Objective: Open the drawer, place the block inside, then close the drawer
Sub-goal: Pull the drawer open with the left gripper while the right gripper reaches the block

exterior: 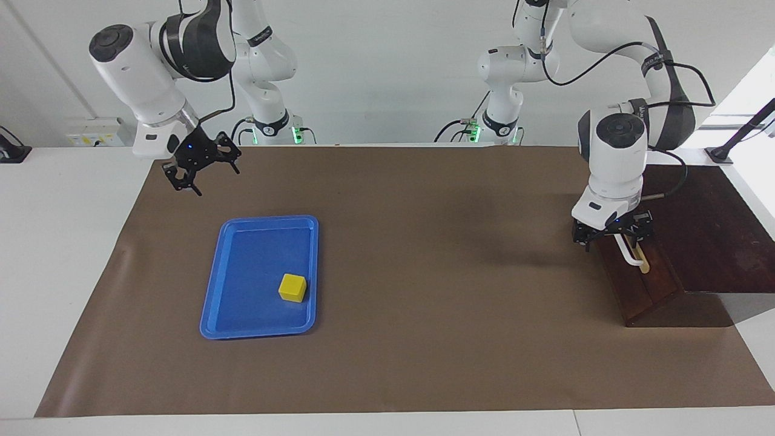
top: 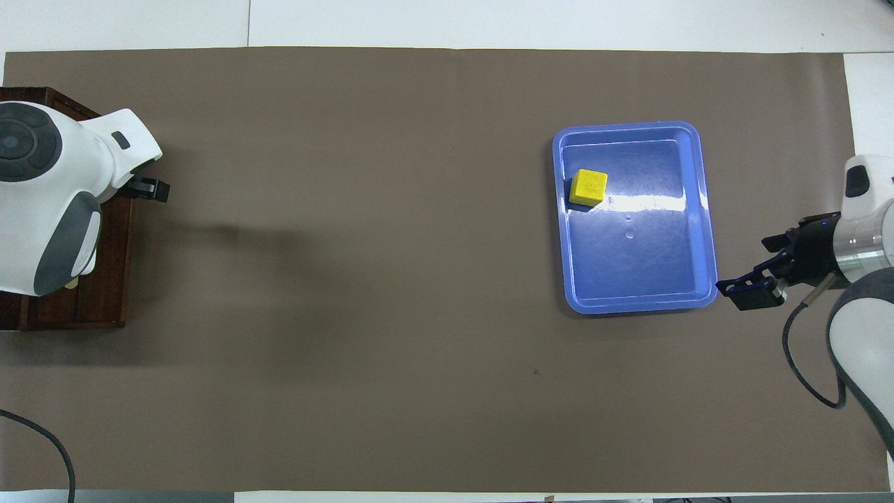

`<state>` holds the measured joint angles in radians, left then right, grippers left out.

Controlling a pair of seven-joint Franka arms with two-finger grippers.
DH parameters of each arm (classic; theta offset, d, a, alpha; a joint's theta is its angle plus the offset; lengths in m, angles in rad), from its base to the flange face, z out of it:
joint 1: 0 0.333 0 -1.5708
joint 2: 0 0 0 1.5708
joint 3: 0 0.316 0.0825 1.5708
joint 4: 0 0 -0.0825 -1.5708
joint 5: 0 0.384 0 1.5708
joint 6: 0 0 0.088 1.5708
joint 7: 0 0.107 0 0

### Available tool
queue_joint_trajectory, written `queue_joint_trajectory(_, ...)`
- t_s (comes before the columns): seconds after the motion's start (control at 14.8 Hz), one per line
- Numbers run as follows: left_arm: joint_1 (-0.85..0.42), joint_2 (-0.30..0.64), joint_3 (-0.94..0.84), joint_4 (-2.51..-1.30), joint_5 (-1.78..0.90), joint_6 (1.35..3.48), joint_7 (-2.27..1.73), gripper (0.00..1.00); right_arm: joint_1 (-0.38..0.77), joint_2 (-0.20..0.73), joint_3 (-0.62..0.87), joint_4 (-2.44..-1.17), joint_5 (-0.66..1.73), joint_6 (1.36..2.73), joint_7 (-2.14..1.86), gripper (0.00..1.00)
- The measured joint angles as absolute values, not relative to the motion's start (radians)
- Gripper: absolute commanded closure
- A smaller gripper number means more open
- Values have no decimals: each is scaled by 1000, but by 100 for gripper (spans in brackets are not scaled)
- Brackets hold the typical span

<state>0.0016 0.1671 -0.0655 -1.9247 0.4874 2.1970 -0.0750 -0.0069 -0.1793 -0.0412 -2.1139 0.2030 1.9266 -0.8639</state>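
The drawer [exterior: 642, 284] of the dark wooden box [exterior: 708, 230] is shut, at the left arm's end of the table. My left gripper [exterior: 613, 237] is open and low over the drawer's white handle [exterior: 631, 255], hiding the handle's end nearer the robots. In the overhead view the left arm covers most of the drawer [top: 105, 279], and one finger [top: 152, 189] sticks out. The yellow block [exterior: 292, 287] [top: 587, 187] lies in the blue tray [exterior: 254, 272] [top: 642, 258]. My right gripper [exterior: 209, 178] [top: 751, 267] hangs open over the mat beside the tray's corner.
A brown mat [exterior: 424, 254] covers most of the white table [exterior: 66, 254]. The tray sits toward the right arm's end. The bases of my two white arms [exterior: 508, 72] stand at the table's edge nearest the robots.
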Motion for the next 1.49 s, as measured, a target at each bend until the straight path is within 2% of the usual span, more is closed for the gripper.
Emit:
queue_joint_trajectory(0.14, 13, 167, -65, -1953, 508, 2216, -75, 0, -20, -150, -44, -2154, 326, 2005, -1103, 0)
queue_joint_trajectory(0.41, 17, 165, -65, -1981, 513, 2244, -75, 0, -56, -26, -49, -2167, 577, 2094, -1542, 0)
queue_joint_trajectory(0.74, 5, 164, -72, -2004, 517, 2279, -167, 0, -51, 69, -44, -2160, 772, 2147, -1838, 0)
queue_joint_trajectory(1.22, -162, 164, -74, -1997, 402, 2270, -384, 0, -48, 288, -42, -2021, 1006, 2139, -2094, 0)
queue_joint_trajectory(1.49, -242, 166, -76, -1996, 358, 2249, -485, 0, -34, 349, -33, -1989, 1106, 2144, -2168, 0)
